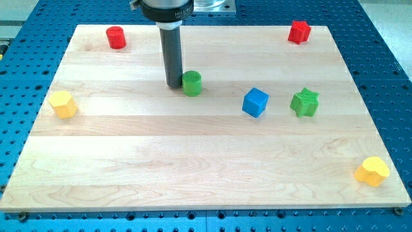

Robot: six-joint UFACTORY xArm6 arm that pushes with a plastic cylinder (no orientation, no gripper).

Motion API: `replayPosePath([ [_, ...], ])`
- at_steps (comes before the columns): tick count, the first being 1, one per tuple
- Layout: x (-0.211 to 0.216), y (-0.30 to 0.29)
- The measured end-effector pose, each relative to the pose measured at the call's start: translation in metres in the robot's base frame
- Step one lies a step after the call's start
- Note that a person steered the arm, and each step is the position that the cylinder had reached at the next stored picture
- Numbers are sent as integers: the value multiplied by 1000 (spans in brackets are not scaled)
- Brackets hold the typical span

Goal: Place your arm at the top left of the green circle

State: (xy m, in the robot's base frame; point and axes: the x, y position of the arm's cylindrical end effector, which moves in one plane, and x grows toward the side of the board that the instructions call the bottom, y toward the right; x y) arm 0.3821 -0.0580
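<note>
The green circle (192, 83) is a short green cylinder standing on the wooden board (193, 161), left of the board's middle and toward the view's top. My dark rod comes down from the view's top. My tip (174, 85) rests on the board just to the left of the green circle, almost touching its left side.
A red cylinder (116, 37) sits at top left and a red star-like block (299, 31) at top right. A yellow block (63, 104) is at the left edge. A blue cube (255, 102) and a green star (305, 102) lie right of the circle. A yellow heart-like block (372, 171) is at bottom right.
</note>
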Motion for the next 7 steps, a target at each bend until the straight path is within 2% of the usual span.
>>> replayPosePath([
  [1, -39, 0],
  [2, -32, 6],
  [3, 21, -1],
  [4, 31, -11],
  [5, 9, -13],
  [7, 17, -16],
])
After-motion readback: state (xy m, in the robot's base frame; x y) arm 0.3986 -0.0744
